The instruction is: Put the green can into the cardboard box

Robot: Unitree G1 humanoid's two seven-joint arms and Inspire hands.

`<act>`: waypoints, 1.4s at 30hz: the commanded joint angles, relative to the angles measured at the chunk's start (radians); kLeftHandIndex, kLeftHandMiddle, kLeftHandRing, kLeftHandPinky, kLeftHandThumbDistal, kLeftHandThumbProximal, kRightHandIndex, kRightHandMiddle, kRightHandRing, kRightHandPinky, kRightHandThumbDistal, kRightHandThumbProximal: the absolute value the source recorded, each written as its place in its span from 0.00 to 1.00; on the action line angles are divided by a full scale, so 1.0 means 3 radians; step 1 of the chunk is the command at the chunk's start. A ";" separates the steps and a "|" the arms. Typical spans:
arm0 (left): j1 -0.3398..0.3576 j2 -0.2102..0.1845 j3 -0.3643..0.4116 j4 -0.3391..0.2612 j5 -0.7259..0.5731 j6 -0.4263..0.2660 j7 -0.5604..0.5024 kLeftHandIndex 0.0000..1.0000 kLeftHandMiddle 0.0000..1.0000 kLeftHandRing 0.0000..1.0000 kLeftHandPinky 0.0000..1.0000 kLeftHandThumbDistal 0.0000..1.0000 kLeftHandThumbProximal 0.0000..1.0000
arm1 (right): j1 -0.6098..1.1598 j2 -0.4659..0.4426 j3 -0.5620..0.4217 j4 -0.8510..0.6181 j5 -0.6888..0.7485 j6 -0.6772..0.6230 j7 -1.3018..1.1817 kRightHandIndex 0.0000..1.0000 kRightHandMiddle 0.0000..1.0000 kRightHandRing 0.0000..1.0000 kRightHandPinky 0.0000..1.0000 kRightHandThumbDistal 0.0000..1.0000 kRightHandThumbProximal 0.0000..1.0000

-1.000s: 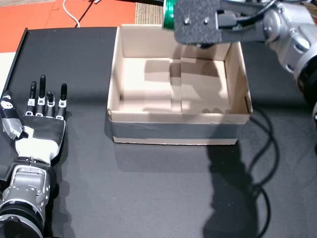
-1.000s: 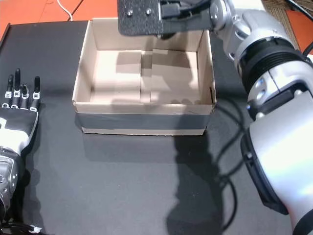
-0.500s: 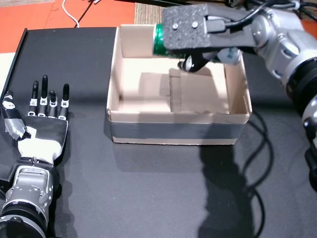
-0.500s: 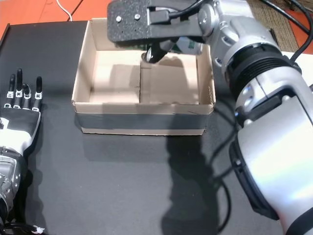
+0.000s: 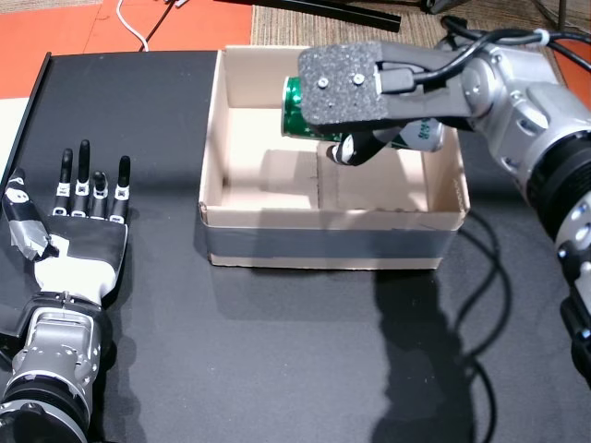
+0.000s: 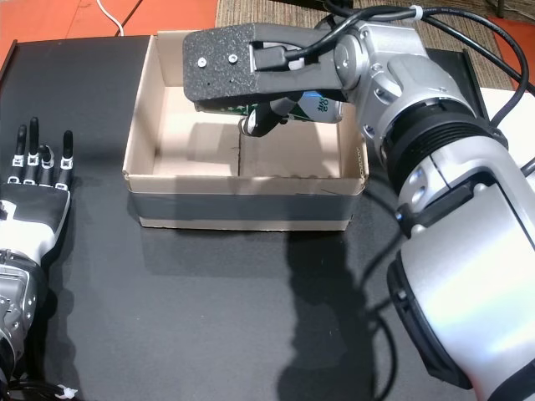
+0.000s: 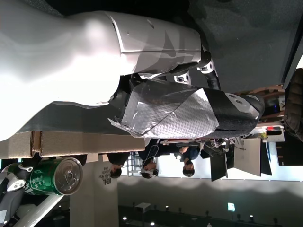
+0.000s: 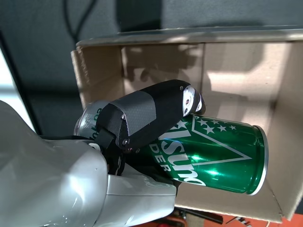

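The green can (image 5: pixel 297 108) (image 6: pixel 322 105) (image 8: pixel 215 154) (image 7: pixel 53 176) lies sideways in my right hand (image 5: pixel 355 92) (image 6: pixel 251 71), which is shut on it. The hand holds the can inside the open top of the cardboard box (image 5: pixel 214 148) (image 6: pixel 138 138) (image 8: pixel 90 71), above its floor. In both head views the back of the hand hides most of the can. My left hand (image 5: pixel 78 221) (image 6: pixel 33 184) is held flat and open above the black table, well left of the box, holding nothing.
The black table (image 5: pixel 277 351) extends in front of the box. The shadow of a cable (image 5: pixel 485 277) loops on it at the right. Orange floor and a white cord (image 5: pixel 134 28) lie behind. The left wrist view shows people in the room's background.
My right hand has brought the can from above the box's back wall forward and down into the box opening. The left hand has stayed put.
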 commanded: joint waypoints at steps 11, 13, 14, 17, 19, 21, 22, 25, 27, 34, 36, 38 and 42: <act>0.0121 -0.0008 0.0011 0.0069 0.0015 0.0023 0.0074 0.49 0.25 0.57 0.84 0.66 0.82 | -0.0088 -0.0047 0.0082 -0.0003 -0.0017 0.0019 0.0175 0.97 0.94 0.96 1.00 1.00 0.55; 0.0123 -0.0003 0.0001 0.0069 0.0028 0.0024 0.0070 0.50 0.26 0.58 0.87 0.67 0.83 | -0.0098 -0.0053 0.0064 -0.0005 0.0002 0.0018 0.0215 0.95 0.92 0.94 1.00 1.00 0.55; 0.0124 -0.0002 -0.0006 0.0068 0.0035 0.0022 0.0066 0.51 0.26 0.57 0.88 0.67 0.83 | -0.0103 -0.0055 0.0063 -0.0007 0.0002 0.0017 0.0222 0.95 0.92 0.94 1.00 1.00 0.55; 0.0118 -0.0008 -0.0013 0.0068 0.0038 -0.0001 0.0087 0.51 0.24 0.56 0.87 0.68 0.84 | -0.0114 -0.0058 0.0067 -0.0008 -0.0005 0.0033 0.0223 0.93 0.95 0.98 1.00 1.00 0.57; 0.0116 -0.0009 -0.0011 0.0067 0.0029 0.0002 0.0086 0.51 0.25 0.57 0.88 0.67 0.84 | -0.0119 -0.0059 0.0049 -0.0008 0.0013 0.0045 0.0236 0.91 0.95 1.00 1.00 1.00 0.55; 0.0119 -0.0006 -0.0004 0.0067 0.0017 0.0018 0.0059 0.51 0.26 0.59 0.89 0.67 0.84 | -0.0122 -0.0060 0.0033 -0.0008 0.0027 0.0065 0.0241 0.91 0.96 1.00 1.00 1.00 0.55; 0.0119 -0.0004 -0.0003 0.0067 0.0015 0.0021 0.0060 0.51 0.26 0.59 0.88 0.67 0.84 | -0.0122 -0.0064 0.0031 -0.0009 0.0029 0.0058 0.0239 0.89 0.94 0.98 1.00 1.00 0.56; 0.0123 0.0007 -0.0001 0.0068 0.0014 0.0033 0.0056 0.51 0.26 0.58 0.89 0.67 0.84 | -0.0120 -0.0082 0.0011 -0.0012 0.0047 0.0012 0.0236 0.83 0.90 0.93 1.00 1.00 0.58; 0.0120 0.0015 0.0004 0.0069 0.0009 0.0042 0.0072 0.51 0.24 0.56 0.88 0.66 0.83 | -0.0124 -0.0109 -0.0018 -0.0015 0.0072 -0.0013 0.0225 0.78 0.87 0.92 0.99 1.00 0.59; 0.0124 0.0035 0.0009 0.0066 0.0004 0.0058 0.0065 0.54 0.26 0.57 0.90 0.65 0.87 | -0.0196 -0.0279 -0.0137 -0.0042 0.0176 -0.0165 0.0215 0.80 0.90 0.96 0.99 1.00 0.55; 0.0130 0.0041 0.0018 0.0066 -0.0007 0.0074 0.0050 0.55 0.26 0.58 0.90 0.65 0.88 | -0.0211 -0.0390 -0.0200 -0.0080 0.0244 -0.0332 0.0168 0.88 0.91 0.96 0.98 1.00 0.58; 0.0135 0.0047 0.0018 0.0066 -0.0003 0.0076 0.0045 0.53 0.25 0.57 0.91 0.66 0.88 | -0.0180 -0.0523 -0.0310 -0.0141 0.0364 -0.0542 0.0030 0.90 0.91 0.95 0.97 1.00 0.53; 0.0144 0.0063 0.0002 0.0067 0.0024 0.0073 0.0058 0.51 0.24 0.55 0.89 0.66 0.90 | 0.0031 -0.0872 -0.0580 -0.0407 0.0664 -0.1138 -0.0228 0.78 0.89 0.97 0.95 0.83 0.32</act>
